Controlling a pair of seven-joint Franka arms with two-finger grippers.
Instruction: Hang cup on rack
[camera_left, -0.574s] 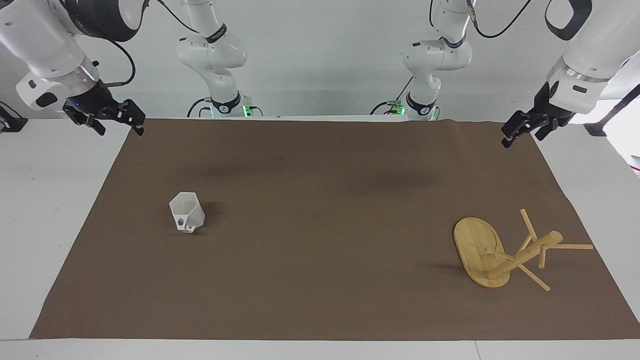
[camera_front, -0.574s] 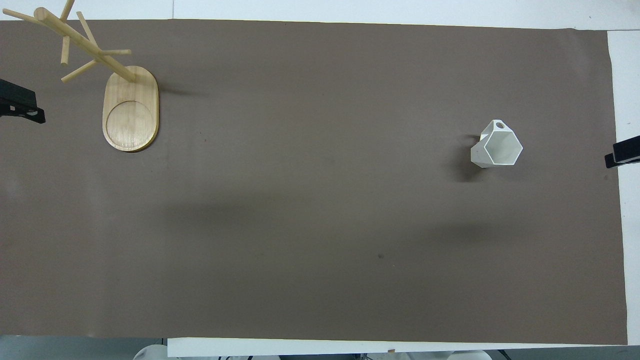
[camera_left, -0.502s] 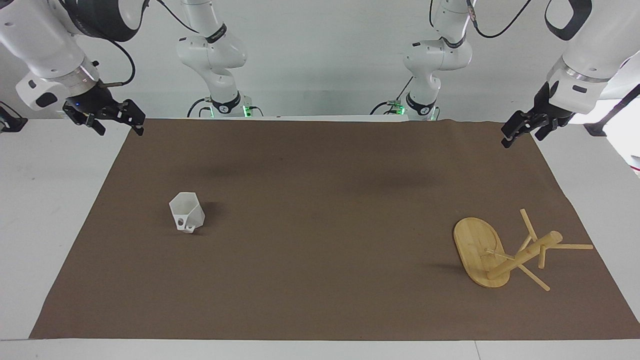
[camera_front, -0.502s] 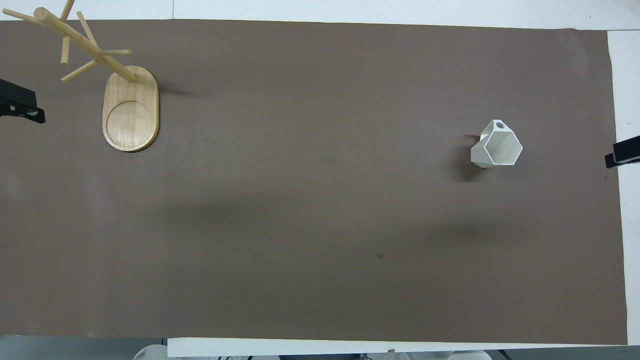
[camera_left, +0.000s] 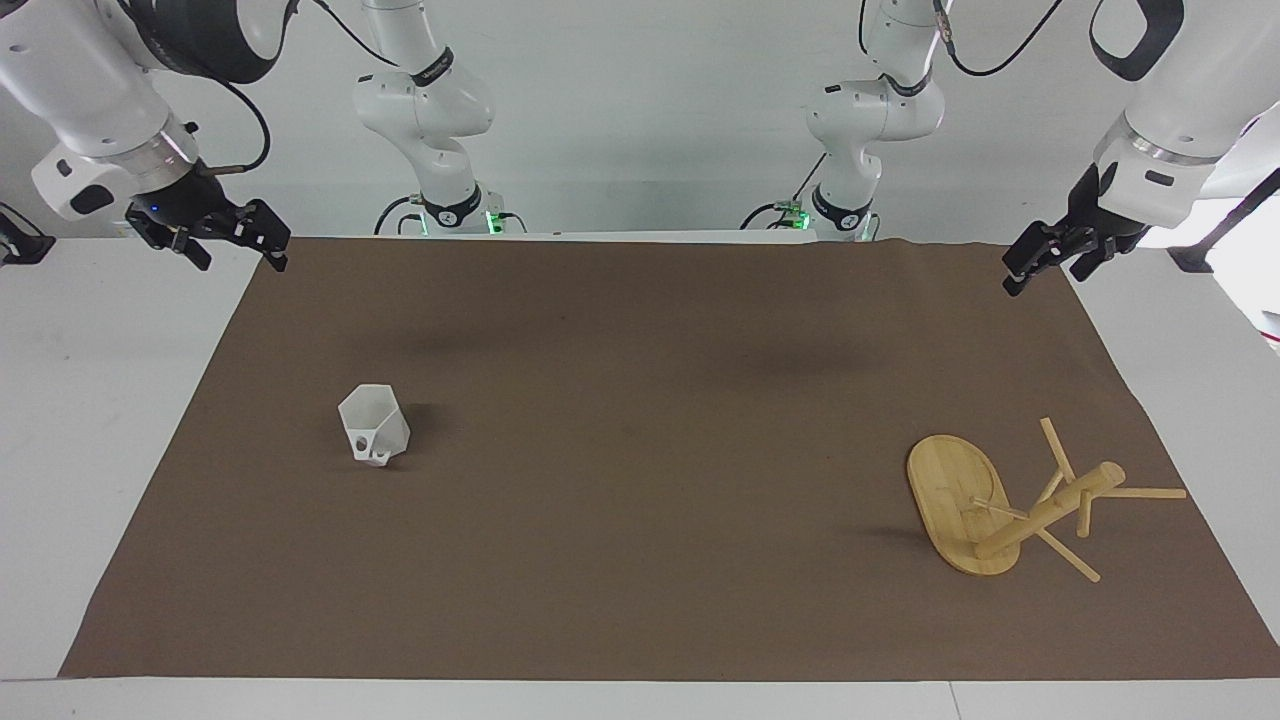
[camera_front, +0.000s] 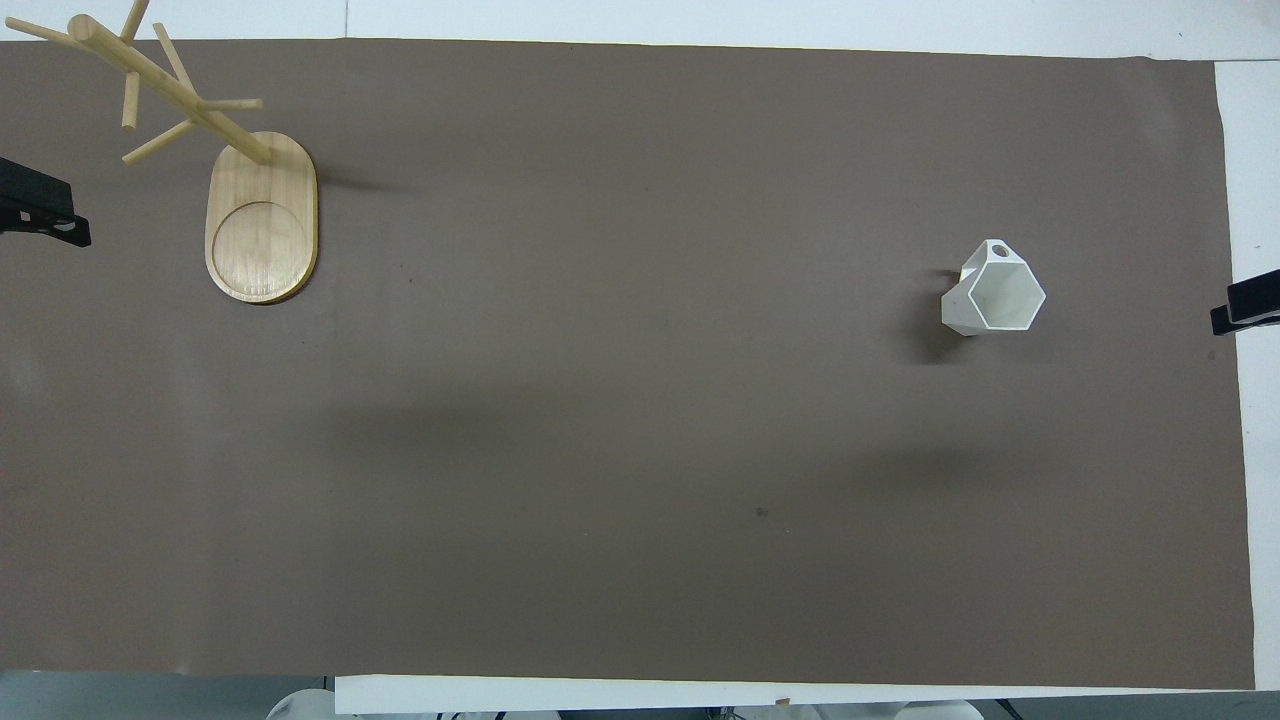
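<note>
The white faceted cup (camera_left: 375, 430) stands upright on the brown mat toward the right arm's end, its handle on the side farther from the robots; it also shows in the overhead view (camera_front: 992, 297). The bamboo rack (camera_left: 958, 510) stands on its oval base toward the left arm's end, with its post and pegs bare, and shows in the overhead view (camera_front: 260, 225) too. My right gripper (camera_left: 235, 260) hangs open and empty in the air over the mat's edge at its own end. My left gripper (camera_left: 1045, 278) hangs open and empty over the mat's edge at its end. Both are well apart from the cup and the rack.
The brown mat (camera_left: 640, 560) covers most of the white table (camera_left: 90, 420). The white bases (camera_left: 440, 120) of my two arms stand at the robots' edge of the table. Only the gripper tips show at the side edges of the overhead view (camera_front: 45, 210).
</note>
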